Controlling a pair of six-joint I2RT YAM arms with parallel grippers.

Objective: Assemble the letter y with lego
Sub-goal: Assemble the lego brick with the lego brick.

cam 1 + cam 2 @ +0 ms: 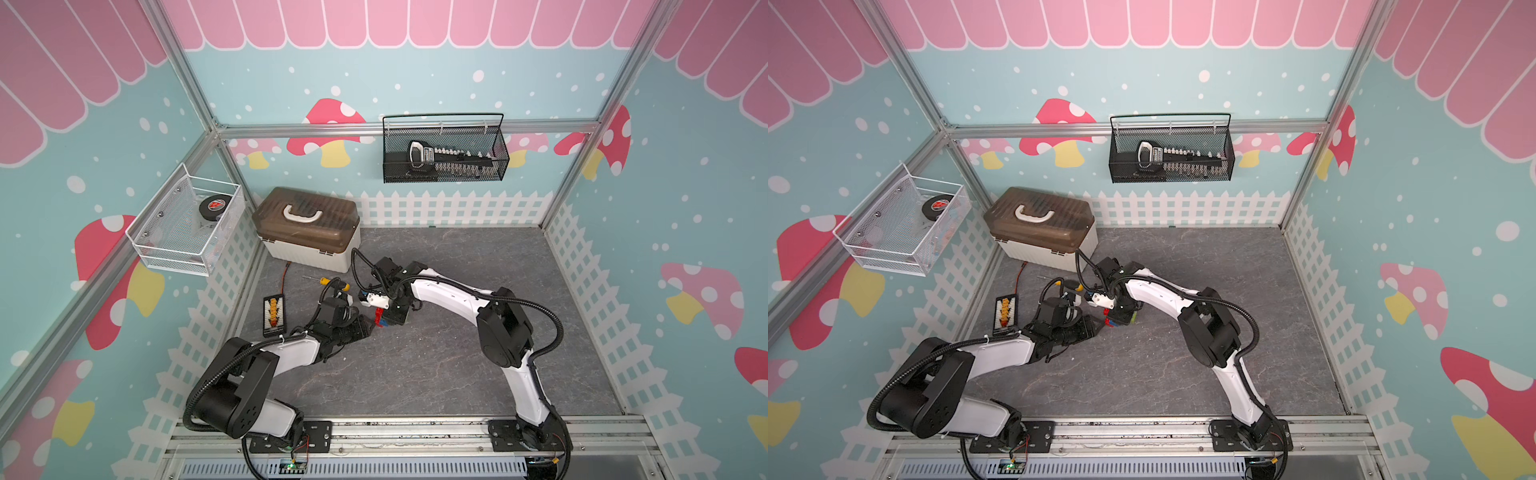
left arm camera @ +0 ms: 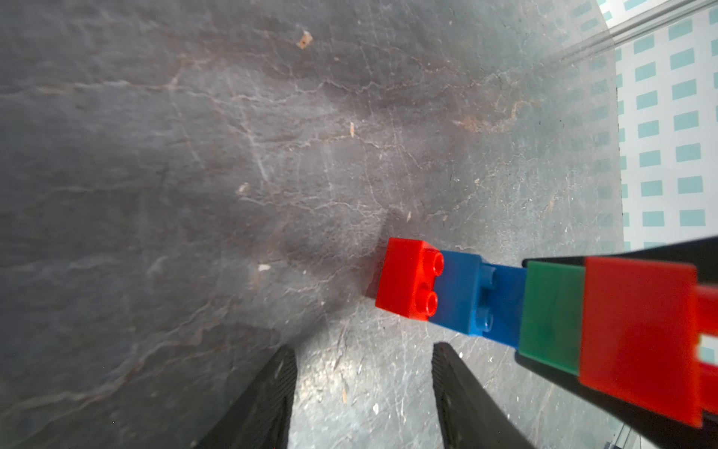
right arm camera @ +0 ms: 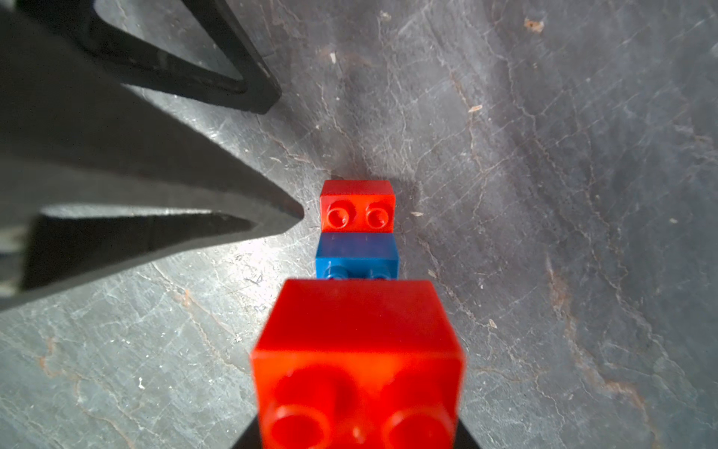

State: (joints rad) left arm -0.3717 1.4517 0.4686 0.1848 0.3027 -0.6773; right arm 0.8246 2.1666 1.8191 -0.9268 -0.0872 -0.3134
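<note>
In both top views, the letter y [image 1: 379,315] [image 1: 1110,320] sits near 9 o'clock of the table [image 1: 457,365] centre, with the left gripper [image 1: 370,327] at its 8 o'clock. Left wrist view: the left gripper's fingers stand parted and empty, and the right gripper [image 2: 551,311] is clamped on the letter's green brick [image 2: 549,295]. Right wrist view: the red foot [image 3: 357,206] lies farthest from the camera.
</note>
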